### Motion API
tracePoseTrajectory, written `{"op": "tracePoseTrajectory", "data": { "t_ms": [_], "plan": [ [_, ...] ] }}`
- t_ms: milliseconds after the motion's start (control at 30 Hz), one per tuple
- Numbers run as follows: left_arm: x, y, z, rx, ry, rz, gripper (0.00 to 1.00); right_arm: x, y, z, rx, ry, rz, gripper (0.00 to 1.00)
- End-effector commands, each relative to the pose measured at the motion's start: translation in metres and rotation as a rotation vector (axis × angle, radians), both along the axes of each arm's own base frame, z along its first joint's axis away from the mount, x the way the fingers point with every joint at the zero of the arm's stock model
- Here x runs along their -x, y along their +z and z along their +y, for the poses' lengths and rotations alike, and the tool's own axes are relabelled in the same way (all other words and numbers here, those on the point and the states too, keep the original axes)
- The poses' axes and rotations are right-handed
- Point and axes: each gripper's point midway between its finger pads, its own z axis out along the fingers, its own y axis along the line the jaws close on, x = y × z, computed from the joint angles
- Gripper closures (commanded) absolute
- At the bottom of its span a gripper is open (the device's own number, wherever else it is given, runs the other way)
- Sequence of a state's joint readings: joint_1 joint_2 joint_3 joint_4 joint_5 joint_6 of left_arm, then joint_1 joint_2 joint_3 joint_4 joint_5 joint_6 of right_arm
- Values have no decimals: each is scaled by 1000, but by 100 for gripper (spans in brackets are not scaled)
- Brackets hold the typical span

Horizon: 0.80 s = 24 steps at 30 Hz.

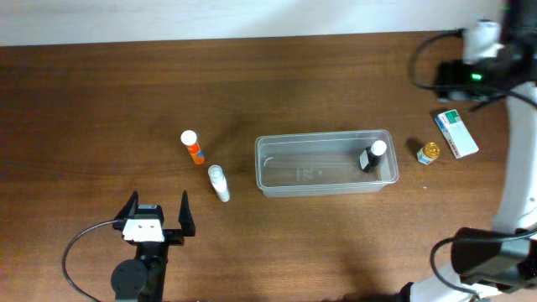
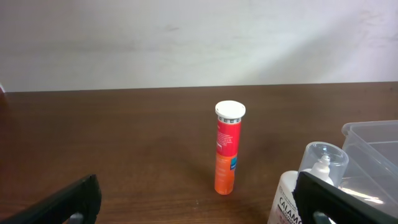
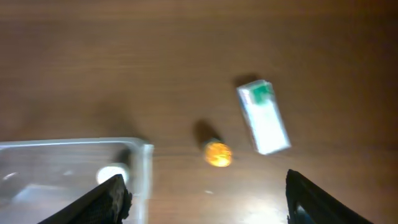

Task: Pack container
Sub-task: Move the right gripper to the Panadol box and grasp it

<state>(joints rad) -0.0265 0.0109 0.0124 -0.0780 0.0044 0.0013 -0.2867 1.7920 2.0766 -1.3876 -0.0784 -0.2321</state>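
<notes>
The clear plastic container sits mid-table and holds a small dark bottle with a white cap at its right end. An orange tube with a white cap stands to its left, and a white calamine bottle is just in front of the tube. My left gripper is open and empty, well above the table, short of the tube and the bottle. My right gripper is open and empty, high above the table, right of the container.
A small gold-capped bottle and a white-and-green box lie right of the container; both show in the right wrist view, the bottle and the box. The right arm runs along the table's right edge.
</notes>
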Motion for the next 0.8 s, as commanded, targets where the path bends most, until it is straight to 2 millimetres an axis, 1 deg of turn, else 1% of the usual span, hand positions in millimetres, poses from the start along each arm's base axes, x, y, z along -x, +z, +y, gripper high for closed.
{"op": "tracePoseTrajectory", "data": {
  "t_ms": [0, 33, 67, 133, 233, 267, 333, 367, 400, 433, 467, 533, 567, 633, 700, 767],
  "plan": [
    [0, -1, -2, -14, -12, 1, 1, 4, -32, -31, -10, 32, 74, 26],
    [0, -1, -2, -14, -12, 1, 1, 2, -39, -35, -20, 43, 79, 26],
    [0, -1, -2, -14, -12, 1, 1, -3, -54, -46, -26, 41, 95, 25],
    [0, -1, -2, -14, -12, 1, 1, -11, -76, -62, -22, 24, 127, 21],
    [0, -1, -2, -14, -12, 1, 1, -22, -120, -76, -28, 70, 195, 15],
    [0, -1, -2, -14, -12, 1, 1, -26, -140, -80, -37, 82, 224, 13],
    [0, -1, -2, -14, -12, 1, 0, -28, -165, -84, -46, 106, 268, 11],
    [0, -1, -2, -14, -12, 1, 1, -28, -181, -88, -46, 111, 300, 11],
    [0, -1, -2, -14, -12, 1, 1, -27, -188, -90, -42, 107, 316, 11],
    [0, -1, -2, -14, -12, 1, 1, -26, -204, -97, -32, 99, 350, 11],
    [0, -1, -2, -14, -12, 1, 1, -25, -215, -102, -25, 92, 371, 11],
    [0, -1, -2, -14, -12, 1, 1, -26, -232, -111, -18, 78, 387, 11],
    [0, -1, -2, -14, -12, 1, 1, -27, -237, -115, -18, 75, 387, 11],
    [0, -1, -2, -14, -12, 1, 1, -27, -241, -119, -13, 85, 385, 11],
    [0, -1, -2, -14, -12, 1, 1, -27, -245, -125, -8, 100, 377, 7],
    [0, -1, -2, -14, -12, 1, 1, -27, -247, -124, -19, 131, 371, 6]
  ]
}}
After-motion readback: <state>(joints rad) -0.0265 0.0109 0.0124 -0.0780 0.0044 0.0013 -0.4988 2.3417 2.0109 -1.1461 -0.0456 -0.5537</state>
